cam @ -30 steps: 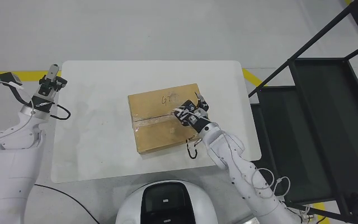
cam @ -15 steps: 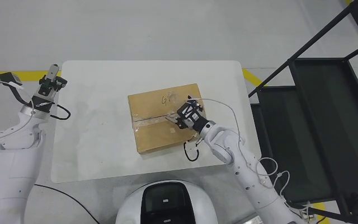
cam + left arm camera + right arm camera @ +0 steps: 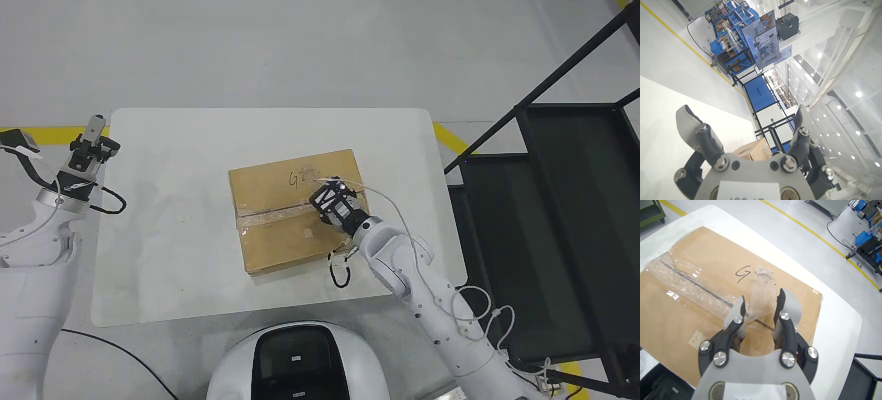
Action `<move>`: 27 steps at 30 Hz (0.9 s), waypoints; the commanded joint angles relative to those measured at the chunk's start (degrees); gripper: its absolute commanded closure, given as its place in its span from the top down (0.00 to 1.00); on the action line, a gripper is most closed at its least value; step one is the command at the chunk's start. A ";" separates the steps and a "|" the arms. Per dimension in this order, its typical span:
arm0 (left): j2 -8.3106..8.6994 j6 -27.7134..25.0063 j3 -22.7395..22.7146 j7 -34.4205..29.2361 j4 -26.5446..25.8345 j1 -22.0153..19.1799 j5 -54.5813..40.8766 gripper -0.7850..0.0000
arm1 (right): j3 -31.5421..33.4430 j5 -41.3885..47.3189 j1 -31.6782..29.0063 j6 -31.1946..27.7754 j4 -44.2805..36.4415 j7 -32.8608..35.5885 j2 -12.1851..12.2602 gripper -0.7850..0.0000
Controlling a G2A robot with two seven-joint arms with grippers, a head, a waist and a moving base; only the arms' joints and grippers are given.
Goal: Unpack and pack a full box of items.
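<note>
Right wrist view: we're straddling the lifted tape flap (image 3: 761, 283) on the box (image 3: 706, 262), right gripper (image 3: 762, 294) closing, probably to peel; left gripper (image 3: 743, 108) spread, parked clear.

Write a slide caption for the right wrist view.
Right gripper, jaws closing around a lifted flap of clear tape, over the cardboard box on the table.

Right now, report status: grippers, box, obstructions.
Left gripper open at table corner, clear of box. Right gripper closing over box seam, loose tape flap between fingers. Box flaps closed.
</note>
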 commanded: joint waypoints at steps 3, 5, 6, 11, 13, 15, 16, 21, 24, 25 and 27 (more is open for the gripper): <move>0.00 0.00 0.00 0.00 0.00 0.00 0.00 1.00 | -0.08 -0.31 -0.79 0.28 -0.88 0.55 0.04 0.00; 0.00 0.00 0.00 0.00 0.00 0.00 0.00 1.00 | -0.10 -0.19 -1.09 0.34 -0.98 0.76 0.05 0.00; 0.00 0.00 0.00 0.00 0.00 0.00 0.00 1.00 | -0.14 -0.16 -1.16 0.33 -1.01 0.83 0.05 0.00; 0.00 0.00 0.00 0.00 0.00 0.00 0.00 1.00 | -0.30 1.02 -1.43 -0.17 -1.04 -0.49 0.01 0.00; 0.00 0.00 0.00 0.00 0.00 0.00 0.00 1.00 | -0.02 1.02 -1.63 -0.69 -1.51 -2.61 0.08 0.00; 0.00 0.00 0.00 0.00 0.00 0.00 0.00 1.00 | 0.25 2.16 -2.06 -2.07 -2.71 -6.45 0.16 0.00; 0.00 0.00 0.00 0.00 0.00 0.00 0.00 1.00 | 0.81 2.94 -2.34 -2.74 -2.85 -8.72 0.24 0.00; 0.00 0.00 0.00 0.00 0.00 0.00 0.00 1.00 | 2.70 3.34 -2.92 -6.89 -3.54 -18.99 0.72 0.00; 0.00 0.00 0.00 0.00 0.00 0.00 0.00 1.00 | 3.18 4.07 -2.67 -9.23 -3.28 -23.85 0.88 0.00; 0.00 0.00 0.00 0.00 0.00 0.00 0.00 1.00 | 3.34 4.69 -2.53 -10.07 -2.76 -25.31 0.91 0.00; 0.00 0.00 0.00 0.00 0.00 0.00 0.00 1.00 | 3.59 4.23 -1.92 -10.74 -2.03 -25.95 1.00 0.00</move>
